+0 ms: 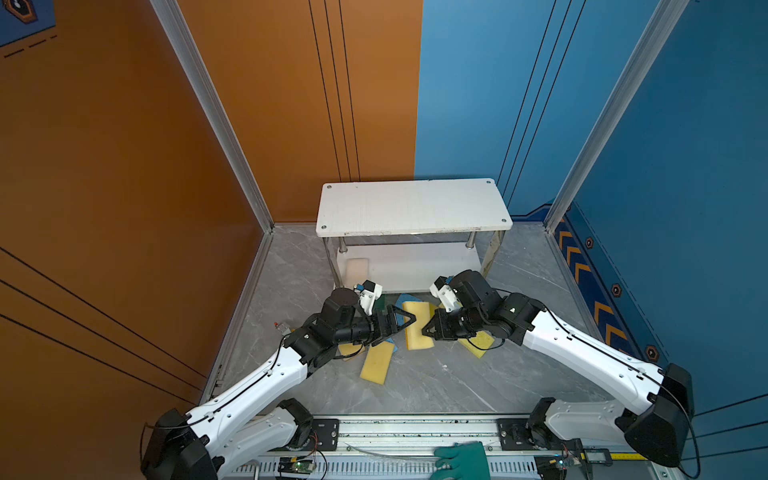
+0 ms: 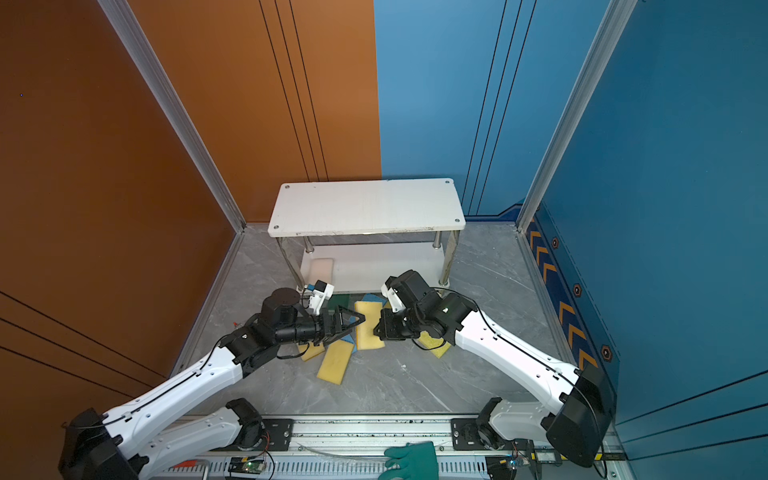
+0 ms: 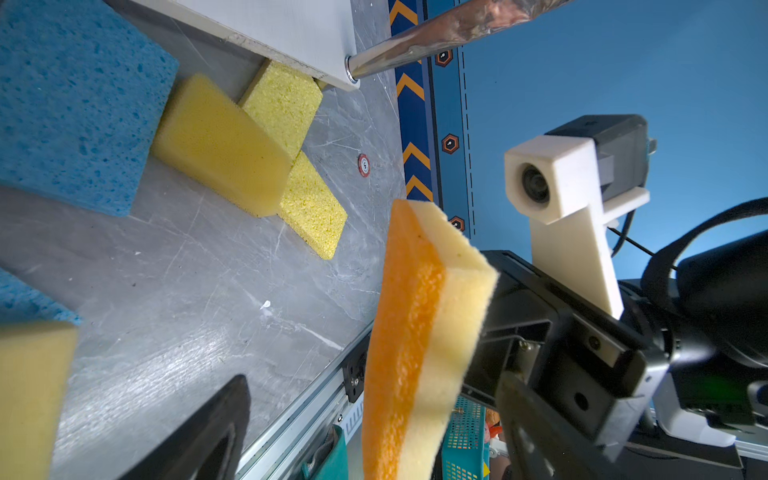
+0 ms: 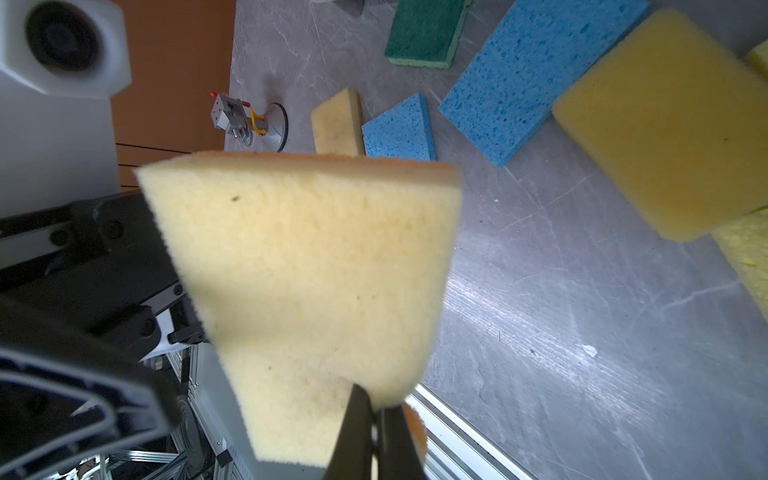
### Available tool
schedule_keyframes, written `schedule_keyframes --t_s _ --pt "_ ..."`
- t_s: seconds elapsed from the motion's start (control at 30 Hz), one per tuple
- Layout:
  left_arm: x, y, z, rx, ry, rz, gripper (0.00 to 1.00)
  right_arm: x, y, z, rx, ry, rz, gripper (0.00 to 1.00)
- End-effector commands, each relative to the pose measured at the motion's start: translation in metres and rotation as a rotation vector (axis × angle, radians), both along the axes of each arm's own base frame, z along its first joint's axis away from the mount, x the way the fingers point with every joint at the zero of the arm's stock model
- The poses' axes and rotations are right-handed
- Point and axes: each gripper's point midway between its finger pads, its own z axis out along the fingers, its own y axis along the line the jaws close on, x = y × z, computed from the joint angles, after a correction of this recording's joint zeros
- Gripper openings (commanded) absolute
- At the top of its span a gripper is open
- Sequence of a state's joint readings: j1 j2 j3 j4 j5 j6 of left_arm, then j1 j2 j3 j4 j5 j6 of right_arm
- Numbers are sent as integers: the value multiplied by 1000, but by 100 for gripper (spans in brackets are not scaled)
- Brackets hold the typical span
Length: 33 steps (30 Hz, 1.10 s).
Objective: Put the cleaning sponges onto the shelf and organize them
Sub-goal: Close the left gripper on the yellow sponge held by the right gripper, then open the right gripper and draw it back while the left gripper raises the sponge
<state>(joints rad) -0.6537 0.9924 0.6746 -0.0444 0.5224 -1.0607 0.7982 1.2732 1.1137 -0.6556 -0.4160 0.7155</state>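
Right pincer: shut on the edge of one yellow sponge, which is held clear of the table; only the wrist views show its orange backing. Left pincer: wide open, holding nothing, just beside that sponge. Shelf: pink sponge on the lower board, seen in both top views only. Green sponge, blue sponges and other yellow ones lie on the table before the shelf.

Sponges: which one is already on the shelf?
The pale pink-beige sponge, alone on the lower board of the shelf; every other visible sponge is off it.
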Motion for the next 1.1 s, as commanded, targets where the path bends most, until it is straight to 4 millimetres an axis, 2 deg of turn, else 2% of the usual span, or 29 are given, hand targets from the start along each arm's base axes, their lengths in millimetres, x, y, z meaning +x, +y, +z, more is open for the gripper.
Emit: schedule_keyframes --t_s 0.0,0.2,0.37,0.47,0.7,0.9,1.0,1.07 --pt "7 -4 19 -6 -86 14 89 -3 0 5 -1 25 1 1" --pt "7 -7 22 -1 -106 12 71 -4 1 7 -1 15 6 1" --pt "7 -11 23 2 -109 2 51 -7 0 7 -6 11 6 1" --pt "6 -11 20 5 -101 1 49 -8 0 7 -7 10 10 1" --pt "4 -11 20 3 -102 0 33 -9 2 7 -8 7 14 1" --pt "3 -10 17 11 -95 -2 24 -9 3 8 -9 5 15 1" --pt "3 -9 13 22 -85 -1 14 -9 3 12 -2 3 9 5" --pt "2 -8 12 21 -80 -5 11 -8 3 16 4 -6 1 10"
